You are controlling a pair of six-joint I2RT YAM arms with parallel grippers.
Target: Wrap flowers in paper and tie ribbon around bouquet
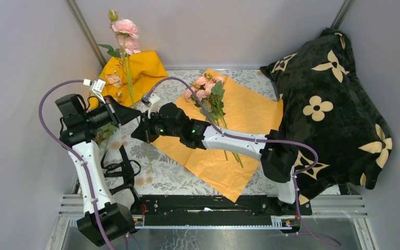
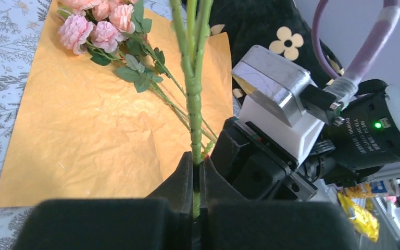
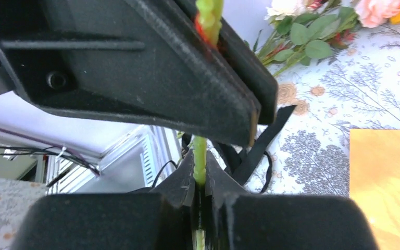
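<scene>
Pinching flower stem (image 2: pixel 194 104) between left pincer (image 2: pixel 197 169), right pincer (image 3: pixel 200 169).

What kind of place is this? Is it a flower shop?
Probably not a shop; more likely a robot practice booth. Plain grey walls box in one small table, the left arm and right arm are mounted on a rail at its edge, and the flowers lie on orange paper.

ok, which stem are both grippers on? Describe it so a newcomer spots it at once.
Find the orange paper mid-table, then look left to where the left gripper and right gripper meet. Both are shut on one long green stem topped with pink roses, in front of the yellow cloth. Unlike the flowers lying on the paper, it is held up in the air, alone.
</scene>
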